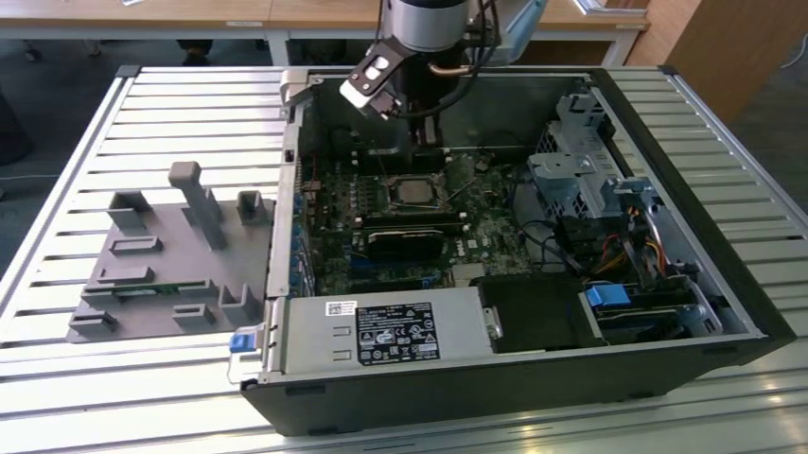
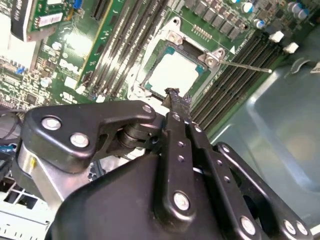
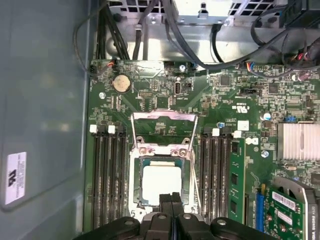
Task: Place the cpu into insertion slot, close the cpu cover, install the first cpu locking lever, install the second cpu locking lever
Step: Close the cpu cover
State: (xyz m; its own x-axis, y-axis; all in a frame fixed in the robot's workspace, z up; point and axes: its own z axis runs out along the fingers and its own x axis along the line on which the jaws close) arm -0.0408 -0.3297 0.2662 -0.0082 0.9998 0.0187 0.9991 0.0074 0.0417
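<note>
case (image 1: 505,388) open on bench (image 1: 127,407) | cpu cover (image 3: 163,117) flipped up off insertion slot (image 3: 187,175); likely thin, stiff, push at free edge | cpu (image 3: 162,182) seated in slot; light, fragile, edges only | end effector (image 3: 172,198) above slot rim, fingers pressed together, empty

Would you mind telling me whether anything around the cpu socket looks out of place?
Nothing stands out: the cpu lies square in the slot, and the cover is simply open, hinged back beside it.
</note>
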